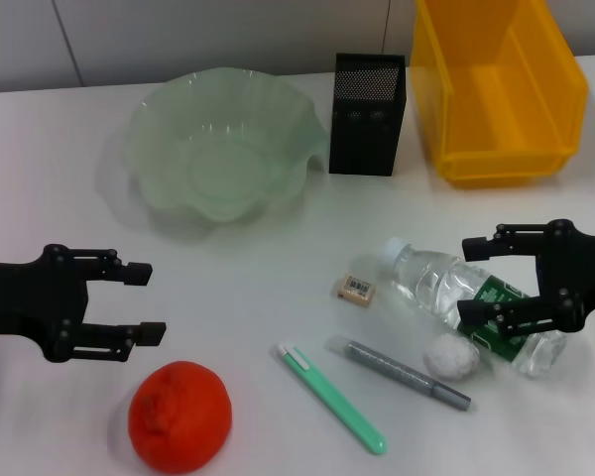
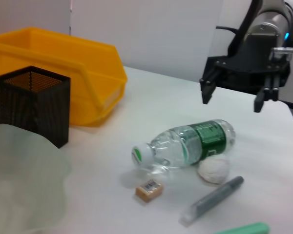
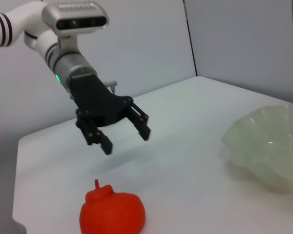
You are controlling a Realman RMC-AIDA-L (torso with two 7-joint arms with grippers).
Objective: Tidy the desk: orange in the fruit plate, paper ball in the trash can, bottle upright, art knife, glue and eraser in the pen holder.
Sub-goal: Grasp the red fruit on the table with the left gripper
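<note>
Orange [image 1: 179, 416] sits at the desk's near edge below the spread-fingered left gripper [image 1: 147, 300], while the right gripper [image 1: 468, 282], fingers parted, hovers above the toppled bottle [image 1: 463, 302], which may roll away if nudged.

On the worktop [image 1: 238, 288], the fruit plate [image 1: 218, 144] sat at the back left, the pen holder [image 1: 368, 114] to its right, the trash can [image 1: 498, 89] rightmost. In front lay the bottle [image 1: 456, 297] on its side, the paper ball [image 1: 450, 357] touching it, the eraser [image 1: 356, 289] just left, and the orange [image 1: 179, 416] nearest left.
</note>
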